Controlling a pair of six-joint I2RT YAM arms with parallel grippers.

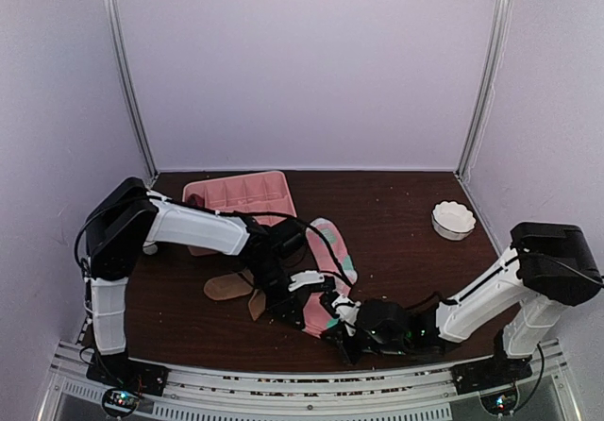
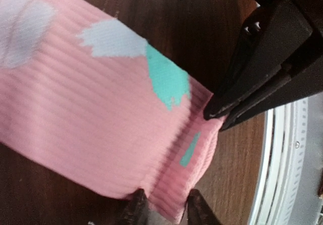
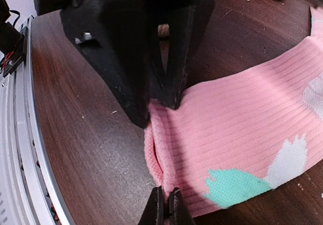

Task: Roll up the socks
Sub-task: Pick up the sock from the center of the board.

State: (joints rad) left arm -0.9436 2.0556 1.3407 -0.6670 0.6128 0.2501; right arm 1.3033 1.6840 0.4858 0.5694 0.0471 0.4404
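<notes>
grip of the right tool (image 3: 164, 209): clamped shut on the cuff edge of the pink sock (image 2: 101, 114). left tool (image 2: 167, 207) just beside, narrowly parted, astride the same cuff. lay flat on the dark tabletop (image 3: 91, 134), cuff toward its near edge, toe pointing away; tan socks (image 1: 226, 287) close on its left.

Bench: dark brown wooden bench (image 1: 406, 270), scratched, with pale crumbs.
Far left: pink plastic divided tray (image 1: 241, 193).
Far right: small white scalloped bowl (image 1: 453, 220), well apart from the tray.
Middle: pink ribbed sock with white and mint-green patches (image 1: 332, 242), lying flat.
Left of it: tan-beige fabric socks (image 1: 226, 287).
</notes>
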